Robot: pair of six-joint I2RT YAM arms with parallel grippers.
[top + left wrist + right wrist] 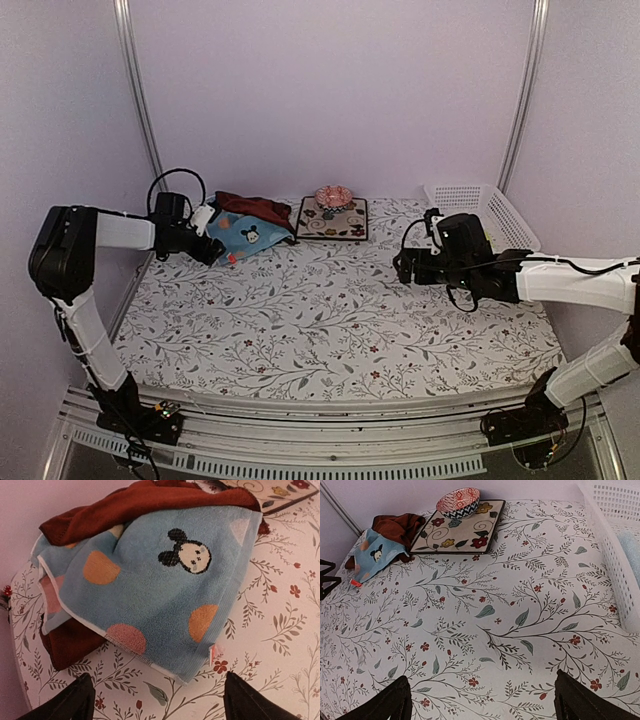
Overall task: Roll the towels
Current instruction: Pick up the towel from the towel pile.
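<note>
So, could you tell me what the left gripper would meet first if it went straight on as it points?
The left gripper would likely meet the blue towel, at its near edge just ahead of the open jaws; the red towel lies behind.

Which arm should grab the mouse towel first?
Left. The left tool, open, hovers just in front of the blue mouse towel, which lies on the dark red towel. The right tool is open too, but far off across the table.

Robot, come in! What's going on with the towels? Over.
Left hand open, right hand open, both empty. Blue towel draped over red towel, unrolled, before left hand. Floral mat close beside.
</note>
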